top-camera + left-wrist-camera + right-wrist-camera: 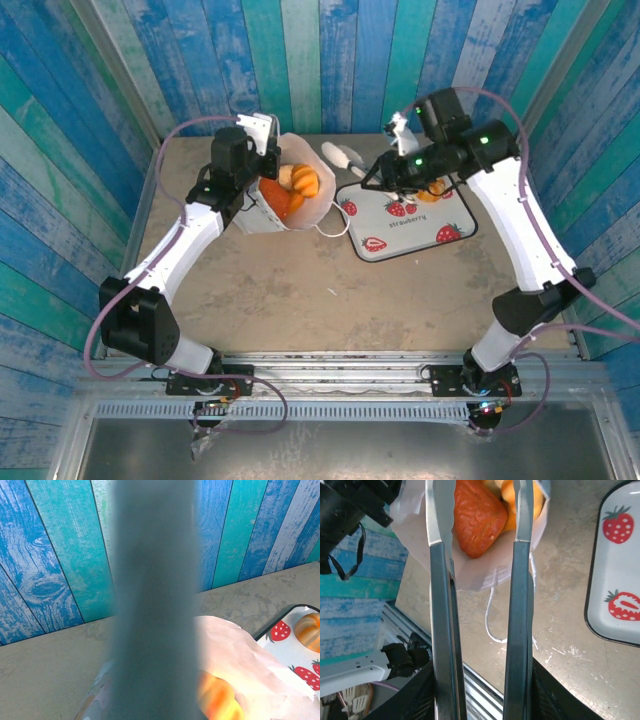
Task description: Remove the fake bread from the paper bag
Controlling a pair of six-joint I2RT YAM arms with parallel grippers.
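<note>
Pinching paper bag [316,206] rim, left pincer [266,160]; right pincer [479,495] ajar.

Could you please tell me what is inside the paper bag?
Inside the paper bag lie a reddish-orange bread and golden pieces; anything deeper is hidden by them and the paper.

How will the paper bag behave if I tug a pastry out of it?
The paper bag looks thin and wrinkled, so its walls will probably buckle, not hold shape. It seems light, likely to slide or tip with the pull. The glossy fake bread may slip.
</note>
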